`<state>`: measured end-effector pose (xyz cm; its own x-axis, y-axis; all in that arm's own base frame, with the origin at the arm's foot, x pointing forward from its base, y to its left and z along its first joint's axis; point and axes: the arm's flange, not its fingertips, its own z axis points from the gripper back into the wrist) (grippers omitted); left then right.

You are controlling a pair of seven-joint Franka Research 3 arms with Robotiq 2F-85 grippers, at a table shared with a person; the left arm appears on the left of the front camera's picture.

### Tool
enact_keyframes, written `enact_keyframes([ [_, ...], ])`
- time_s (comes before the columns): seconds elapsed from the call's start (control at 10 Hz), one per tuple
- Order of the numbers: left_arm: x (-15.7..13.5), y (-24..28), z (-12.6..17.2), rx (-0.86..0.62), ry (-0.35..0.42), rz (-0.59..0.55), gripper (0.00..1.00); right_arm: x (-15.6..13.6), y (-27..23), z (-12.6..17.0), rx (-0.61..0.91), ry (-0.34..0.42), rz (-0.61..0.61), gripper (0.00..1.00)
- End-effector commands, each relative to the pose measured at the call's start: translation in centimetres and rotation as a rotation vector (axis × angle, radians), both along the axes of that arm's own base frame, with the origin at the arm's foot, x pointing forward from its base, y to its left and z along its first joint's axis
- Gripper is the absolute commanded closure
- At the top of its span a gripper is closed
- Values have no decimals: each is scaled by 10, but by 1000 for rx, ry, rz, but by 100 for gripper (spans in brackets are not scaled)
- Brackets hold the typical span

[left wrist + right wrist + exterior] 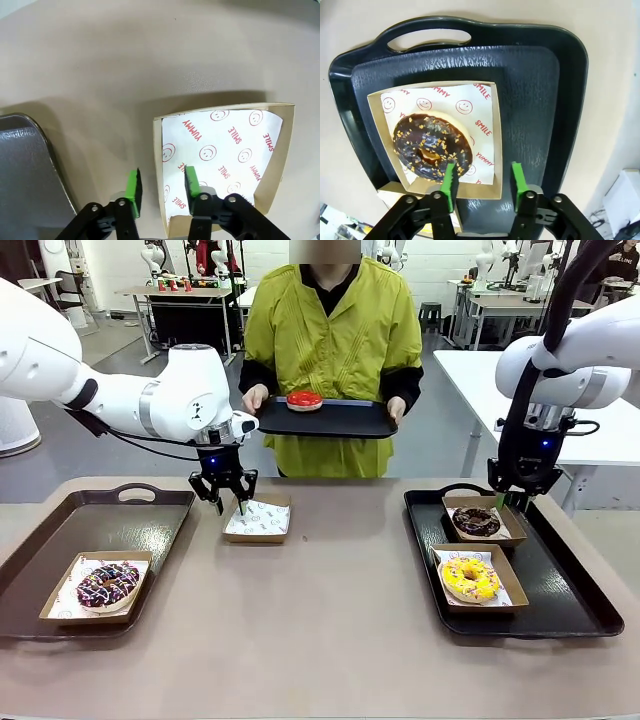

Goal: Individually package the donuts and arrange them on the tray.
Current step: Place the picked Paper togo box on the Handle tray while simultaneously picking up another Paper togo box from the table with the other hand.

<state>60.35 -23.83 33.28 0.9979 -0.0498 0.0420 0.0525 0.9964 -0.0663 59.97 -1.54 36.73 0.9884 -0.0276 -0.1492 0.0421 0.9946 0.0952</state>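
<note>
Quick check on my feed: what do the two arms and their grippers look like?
Both arms are glossy white with rounded joints. The left gripper and right gripper are black, each with a blue light above; their fingertips carry green pads. A black cable trails under the left arm.

a robotics lab, set up as an open hall. plain tan table [320,640] in front, flanked by two white arms. behind the person [330,350], more white tables [520,370] and workbenches [185,295] on a grey floor, one bench carrying small red items. stools [430,315] and chairs near the far tables. white walls and bright even light overhead. cables [150,445] hanging off the arm, blue status lights at the wrists.
</note>
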Motion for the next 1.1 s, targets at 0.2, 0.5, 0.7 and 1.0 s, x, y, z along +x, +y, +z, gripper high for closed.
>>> enact_keyframes([
  [0.2, -1, 0, 9, 29, 1, 17, 100, -3, -3, -1, 27, -4, 0, 0],
  [0.5, -1, 0, 12, 27, 5, 19, 100, -5, -5, 5, 40, -15, -8, 0],
  [0.7, -2, 2, 16, 13, 11, 13, 100, -12, -6, 15, 74, -22, -2, 0],
  [1.0, -8, 13, 79, -47, -5, 2, 100, -62, -45, 69, 409, 26, 13, 0],
])
